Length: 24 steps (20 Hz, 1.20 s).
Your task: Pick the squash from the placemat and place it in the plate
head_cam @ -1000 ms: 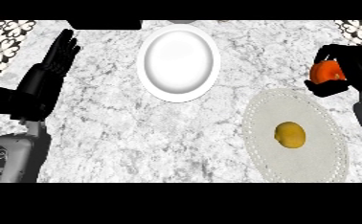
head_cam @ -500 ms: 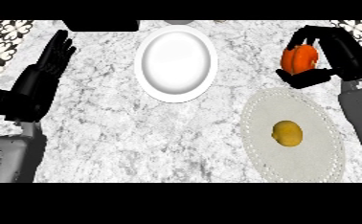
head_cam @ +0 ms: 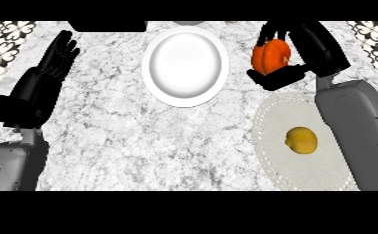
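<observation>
Right hand [head_cam: 299, 53] has moved left toward the plate [head_cam: 184, 63] since a second ago, carrying the squash [head_cam: 271, 56] with it; earlier it sat at the far right edge of the view, now it is just right of the plate's rim; squash is orange, held off the placemat [head_cam: 295, 170], enclosed by the right hand: fingers curl over its top and right side, thumb runs under its lower edge; squash shows on the hand's left side, facing the plate; squash not over the plate yet, a strip of bare table [head_cam: 133, 143] shows between them; cannot tell how high it is above the table; white plate lies at top centre, nothing on it; pale oval placemat at lower right, partly covered by the grey right forearm; a yellow round fruit [head_cam: 301, 140] lies on the placemat, untouched, well below the held squash; left hand [head_cam: 44, 80] at the left edge, open, fingers straight and pointing up, resting, same spot as before.
</observation>
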Tool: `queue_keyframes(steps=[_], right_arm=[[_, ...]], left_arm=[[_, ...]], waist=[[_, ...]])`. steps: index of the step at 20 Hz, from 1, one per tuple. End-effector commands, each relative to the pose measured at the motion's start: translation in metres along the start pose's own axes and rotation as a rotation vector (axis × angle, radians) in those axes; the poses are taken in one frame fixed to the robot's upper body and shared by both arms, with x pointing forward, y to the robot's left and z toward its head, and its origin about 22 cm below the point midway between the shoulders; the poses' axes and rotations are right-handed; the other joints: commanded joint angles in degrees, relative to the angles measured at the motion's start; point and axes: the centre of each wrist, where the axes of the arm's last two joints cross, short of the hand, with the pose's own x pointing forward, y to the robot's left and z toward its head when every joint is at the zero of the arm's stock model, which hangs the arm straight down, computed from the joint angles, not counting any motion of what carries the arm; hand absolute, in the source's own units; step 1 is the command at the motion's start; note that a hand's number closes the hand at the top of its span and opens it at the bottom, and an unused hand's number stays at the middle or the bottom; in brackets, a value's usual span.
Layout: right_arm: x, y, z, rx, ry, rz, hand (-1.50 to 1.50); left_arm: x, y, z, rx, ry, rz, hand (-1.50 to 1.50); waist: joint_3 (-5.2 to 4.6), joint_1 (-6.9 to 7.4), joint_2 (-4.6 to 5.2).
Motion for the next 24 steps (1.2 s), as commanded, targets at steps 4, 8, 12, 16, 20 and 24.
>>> queue_keyframes(steps=[4,8,12,16,20,24], right_arm=[[0.050,0.053,-0.040,0.055,-0.004,-0.077,1.50],[0.068,0.088,-0.073,0.113,0.034,-0.068,1.50],[0.085,0.114,-0.092,0.092,0.065,-0.042,1.50],[0.068,0.135,-0.094,0.105,0.078,0.008,1.50],[0.065,0.141,-0.103,0.181,0.110,0.091,1.50],[0.060,0.142,-0.104,0.097,0.228,-0.069,-1.50]], left_arm=[[0.006,-0.014,0.005,0.009,0.003,-0.001,0.00],[-0.001,-0.010,-0.004,-0.005,-0.005,0.006,0.00],[0.012,-0.016,0.001,-0.015,-0.011,0.007,0.00],[0.021,-0.005,-0.025,-0.021,-0.021,0.008,0.00],[0.020,-0.010,-0.011,-0.037,-0.018,-0.016,0.00],[0.002,-0.017,-0.024,-0.058,-0.042,-0.002,0.00]], waist=[[0.03,0.61,0.11],[0.01,1.21,0.46],[0.03,1.67,0.41],[0.03,1.72,0.78],[0.02,2.86,0.79],[-0.01,4.12,1.49]])
